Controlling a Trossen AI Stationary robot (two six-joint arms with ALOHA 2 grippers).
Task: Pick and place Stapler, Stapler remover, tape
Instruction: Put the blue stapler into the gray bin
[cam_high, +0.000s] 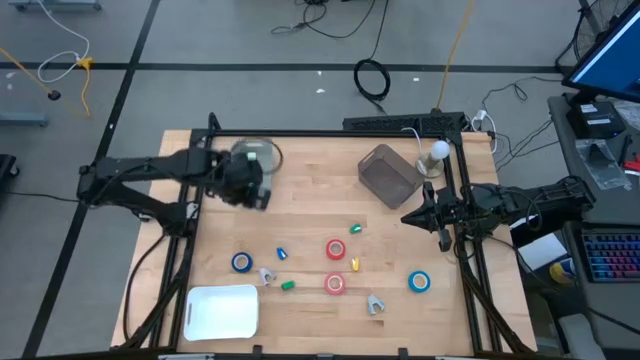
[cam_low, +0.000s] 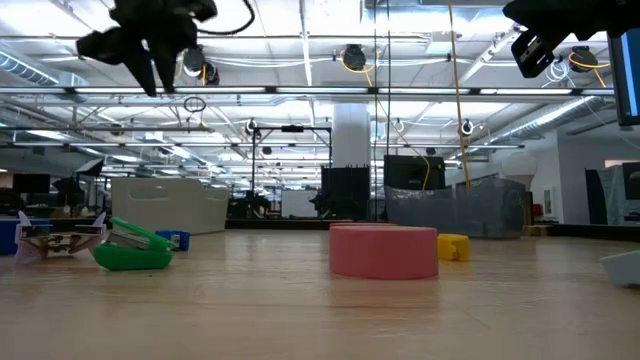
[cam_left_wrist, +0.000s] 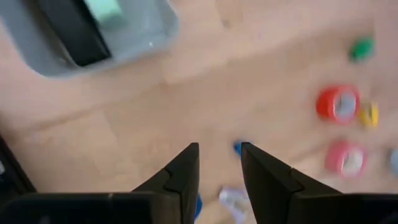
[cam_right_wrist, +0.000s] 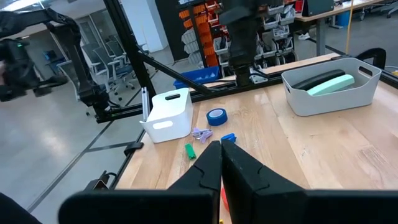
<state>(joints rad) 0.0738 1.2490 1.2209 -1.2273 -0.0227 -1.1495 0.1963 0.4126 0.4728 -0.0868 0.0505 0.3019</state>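
One green stapler lies in the grey plastic bin (cam_high: 258, 153); the left gripper (cam_high: 252, 196) (jaws parted, empty) hangs nearby, the right gripper (cam_high: 408, 216) is closed, and red and blue tape rolls (cam_high: 335, 249) are unsorted.

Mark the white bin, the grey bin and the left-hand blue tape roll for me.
white bin (cam_high: 222, 312): high view, on its inner floor.
grey bin (cam_high: 388, 174): high view, on its floor.
blue tape roll (cam_high: 241, 262): high view, on its ring.

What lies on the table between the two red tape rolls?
In the high view, a small yellow item lies just right of the gap between the upper red tape roll and the lower red tape roll; otherwise bare wood.
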